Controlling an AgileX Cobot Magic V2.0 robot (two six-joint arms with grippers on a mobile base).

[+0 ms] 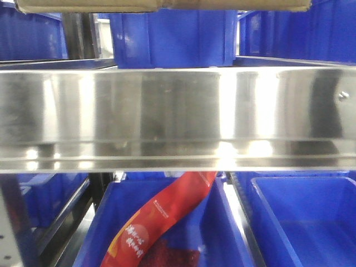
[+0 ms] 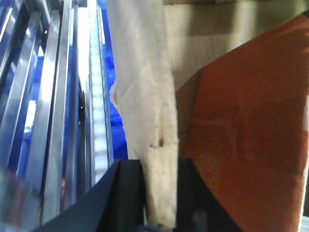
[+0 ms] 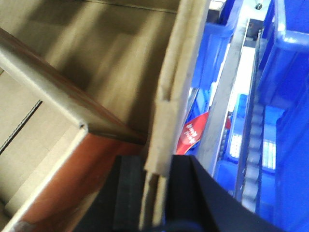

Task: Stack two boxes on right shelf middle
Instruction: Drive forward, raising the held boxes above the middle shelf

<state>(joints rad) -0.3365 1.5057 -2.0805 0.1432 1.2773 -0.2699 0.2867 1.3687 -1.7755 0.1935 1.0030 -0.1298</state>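
Here, left gripper (image 2: 160,203) and right gripper (image 3: 155,193) clamp the box (image 1: 111,4).

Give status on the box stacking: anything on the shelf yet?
Done: nothing visible; the steel shelf shows no cardboard in the front view. In hand: one box, held above it, left end effector and right end effector each clamped on a side wall. Left: set it down, then stack the second, not in view.

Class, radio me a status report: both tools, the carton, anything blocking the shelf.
Left tool shut on carton wall; right tool likewise. Carton held above steel shelf rail. Blue bin behind rail, may obstruct.
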